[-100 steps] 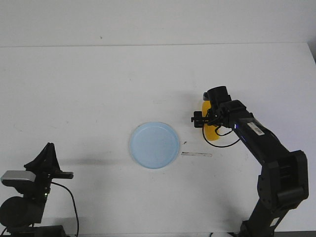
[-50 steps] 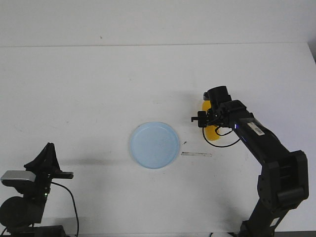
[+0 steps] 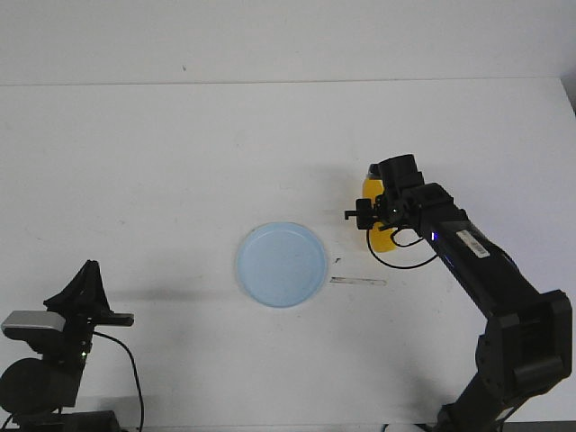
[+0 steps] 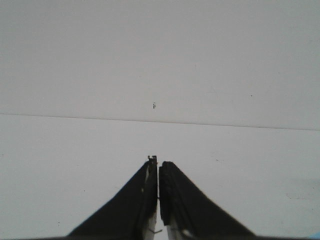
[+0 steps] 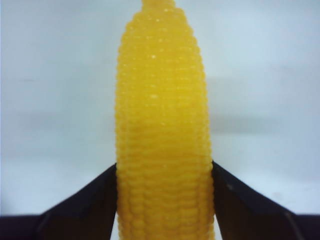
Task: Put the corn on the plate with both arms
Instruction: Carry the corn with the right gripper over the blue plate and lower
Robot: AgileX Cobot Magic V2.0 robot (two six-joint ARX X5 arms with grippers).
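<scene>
Compared with a second ago, the corn sits a bit higher and closer to the plate, so the right gripper, jaws clamped on the cob's sides, looks to have it off the table. It's not over the plate yet. The left gripper sits parked with jaws pressed together, holding nothing.

Even, bright, diffuse light washes the white table; glare flattens its surface toward the far edge. A faint soft shadow lies beside the plate. The front view is slightly grainy. The right wrist view shows the corn softly blurred, close to the lens.
</scene>
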